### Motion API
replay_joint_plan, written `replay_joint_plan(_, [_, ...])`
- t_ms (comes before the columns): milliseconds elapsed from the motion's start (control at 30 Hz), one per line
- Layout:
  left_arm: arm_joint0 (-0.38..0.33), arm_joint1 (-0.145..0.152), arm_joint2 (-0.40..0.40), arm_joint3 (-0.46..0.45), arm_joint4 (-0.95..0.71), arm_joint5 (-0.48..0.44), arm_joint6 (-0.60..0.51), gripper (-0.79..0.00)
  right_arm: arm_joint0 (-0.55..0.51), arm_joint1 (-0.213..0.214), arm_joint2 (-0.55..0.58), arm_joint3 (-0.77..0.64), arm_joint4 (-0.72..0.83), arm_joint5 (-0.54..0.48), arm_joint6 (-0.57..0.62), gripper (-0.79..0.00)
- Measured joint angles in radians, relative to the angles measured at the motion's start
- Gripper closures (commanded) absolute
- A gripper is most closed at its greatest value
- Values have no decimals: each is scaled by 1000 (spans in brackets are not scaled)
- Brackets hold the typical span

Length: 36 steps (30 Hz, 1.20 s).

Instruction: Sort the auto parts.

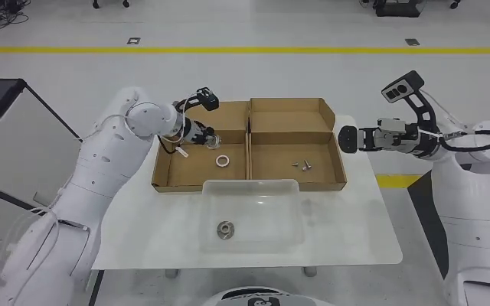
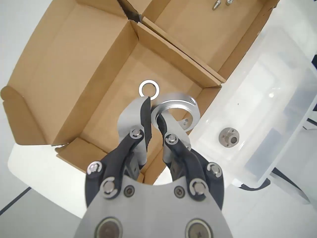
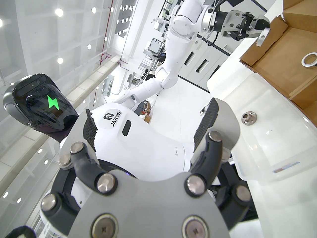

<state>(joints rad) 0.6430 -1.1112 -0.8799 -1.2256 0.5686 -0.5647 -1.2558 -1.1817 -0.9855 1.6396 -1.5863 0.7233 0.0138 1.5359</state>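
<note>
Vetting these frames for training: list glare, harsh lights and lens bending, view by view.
Top view: even light; the clear bin nearly blends into the white table. Left wrist view: wide lens bows the box walls; small glints on the bin and on the collar in the left gripper. Right wrist view: ceiling lamps shine straight at the lens.

Top looks down; both close wrist views share the clear bin (image 2: 284,95)
</note>
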Motion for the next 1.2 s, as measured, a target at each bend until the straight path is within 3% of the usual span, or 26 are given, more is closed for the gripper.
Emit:
replay_joint_plan(633, [-112, -97, 263, 310, 233, -103, 160, 0, 0, 0, 0, 0, 0, 0, 0, -785])
replay_joint_plan(1200, [-147, -178, 372, 518, 306, -137, 264, 0, 0, 0, 0, 0, 0, 0, 0, -785])
